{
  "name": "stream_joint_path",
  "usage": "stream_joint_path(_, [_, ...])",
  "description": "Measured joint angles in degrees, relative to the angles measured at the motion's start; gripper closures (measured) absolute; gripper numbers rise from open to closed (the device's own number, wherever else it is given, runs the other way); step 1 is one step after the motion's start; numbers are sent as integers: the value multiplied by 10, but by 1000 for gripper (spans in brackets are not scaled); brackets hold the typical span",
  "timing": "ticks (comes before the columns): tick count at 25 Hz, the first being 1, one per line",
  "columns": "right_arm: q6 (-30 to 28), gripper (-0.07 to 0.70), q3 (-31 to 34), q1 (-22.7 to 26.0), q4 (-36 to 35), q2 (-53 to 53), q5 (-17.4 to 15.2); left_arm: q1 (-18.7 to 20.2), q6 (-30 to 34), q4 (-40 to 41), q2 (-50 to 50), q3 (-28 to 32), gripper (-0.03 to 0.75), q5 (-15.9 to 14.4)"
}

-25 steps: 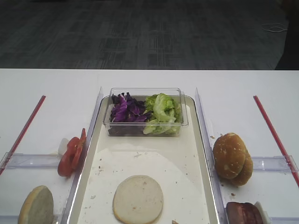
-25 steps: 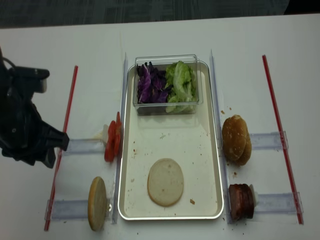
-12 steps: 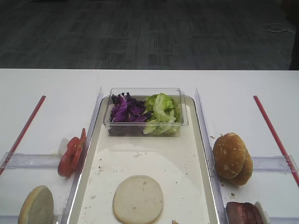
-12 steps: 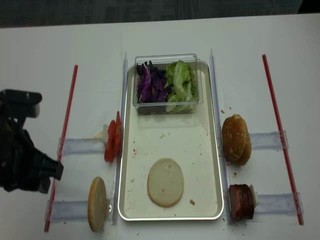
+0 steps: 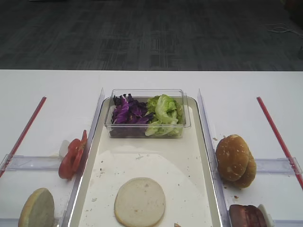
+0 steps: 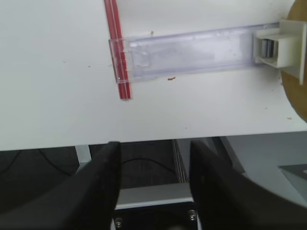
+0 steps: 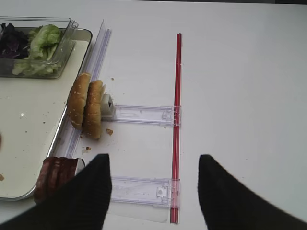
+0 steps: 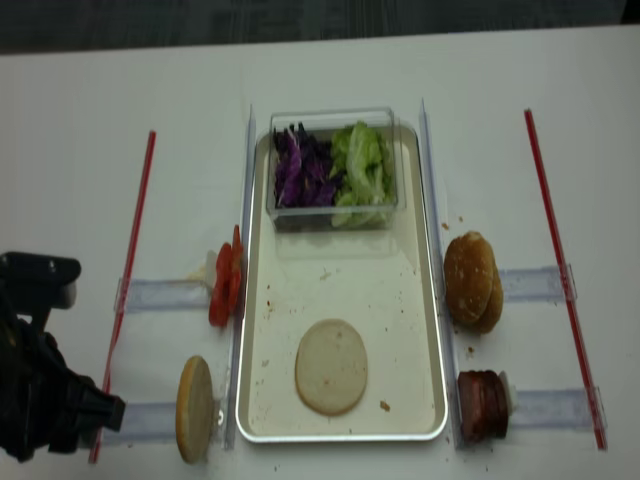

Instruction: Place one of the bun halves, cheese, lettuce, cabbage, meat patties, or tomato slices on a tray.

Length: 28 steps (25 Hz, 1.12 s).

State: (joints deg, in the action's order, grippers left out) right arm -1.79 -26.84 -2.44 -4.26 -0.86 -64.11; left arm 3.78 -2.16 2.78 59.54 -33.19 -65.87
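One pale cream bun disc (image 8: pixel 331 366) lies on the silver-rimmed tray (image 8: pixel 343 436); your left gripper (image 6: pixel 154 184), jaws parted and empty, hangs off the tray's left. Pick another ingredient next.

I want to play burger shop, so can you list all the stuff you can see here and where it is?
tray: one, silver rim, cream floor, middle of the table
bun half: one, pale cream, flat on the tray's near end
second bun half: one, tan, on edge left of the tray
clear box: one, at the tray's far end
cabbage: purple shreds, left side of the box
lettuce: light green, right side of the box
tomato slices: a few, red, on edge left of the tray
bun tops: two, brown, right of the tray
meat patties: dark reddish-brown stack, near right
red strips: two, far left and far right
left pincer: black, open, empty, at the near table edge
right pincer: black, open, empty
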Motion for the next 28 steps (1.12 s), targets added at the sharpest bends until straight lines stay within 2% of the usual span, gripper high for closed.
stream_joint_path(10, [0, 217, 0, 0, 0, 0, 0, 0, 0, -4, -89, 43, 374, 17])
stream_joint_path(28, [-1, 217, 0, 0, 0, 0, 1, -1, -1, -5, -301, 52, 374, 2])
